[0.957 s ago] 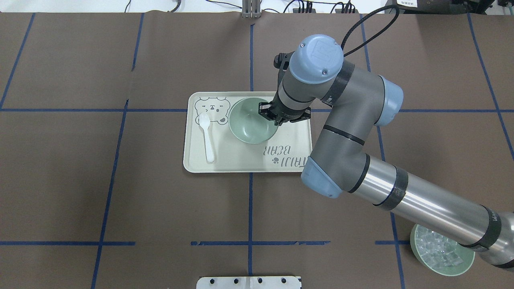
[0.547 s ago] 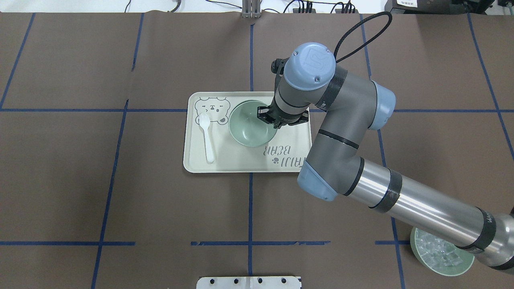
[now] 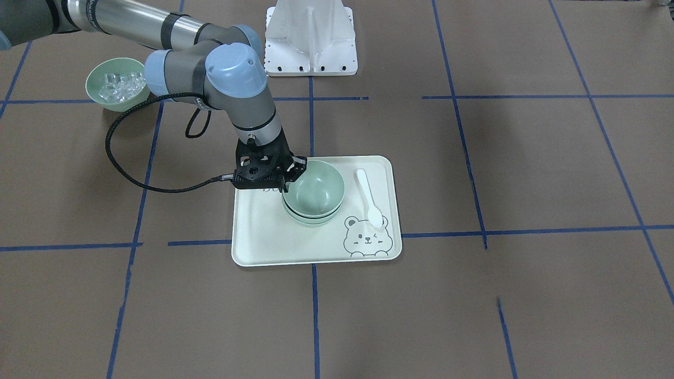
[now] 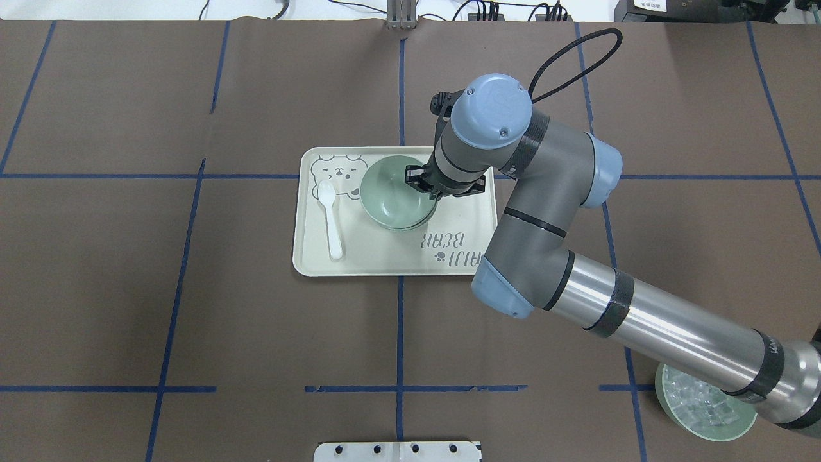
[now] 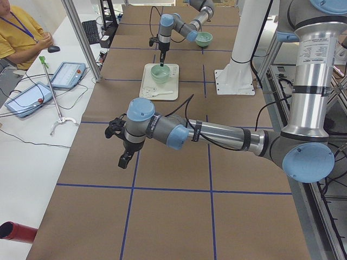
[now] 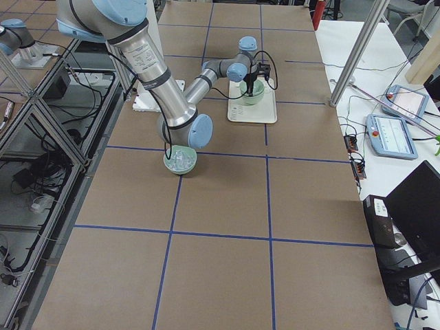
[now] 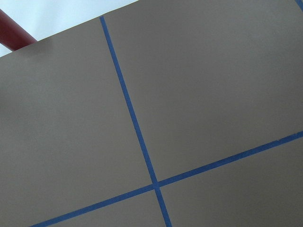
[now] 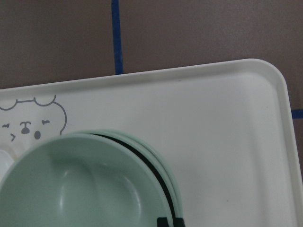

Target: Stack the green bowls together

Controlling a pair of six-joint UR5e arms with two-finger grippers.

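Your green bowls [image 3: 310, 215] sit nested in one pile near the middle of the tray [image 3: 274, 239]. The top green bowl [image 3: 316, 187] rides a little high and off-centre, and in the right wrist view you can see a dark gap between it and the two rims below. The right hand [image 3: 288, 178] is clamped on that top bowl's rim, on the side towards the tray's lettered end, with one finger inside the bowl and one outside. The right arm [image 3: 237, 79] reaches out over the tabletop [image 3: 526, 168] to the tray, elbow bent, its last link pointing almost straight down at the rim. Its black cable [image 3: 113, 158] loops out beside it. Towards the tray's other end a white spoon [image 3: 369, 204] lies just beside the pile, its bowl touching the bear drawing [image 3: 367, 238]. Well apart from the tray, under the right arm, stands a bowl of clear cubes [image 3: 117, 84]. The left hand [image 5: 124, 158] hangs over the tabletop far from the tray, its arm stretched low and its fingers pointing down. From that side view you cannot tell whether it is released or clenched.
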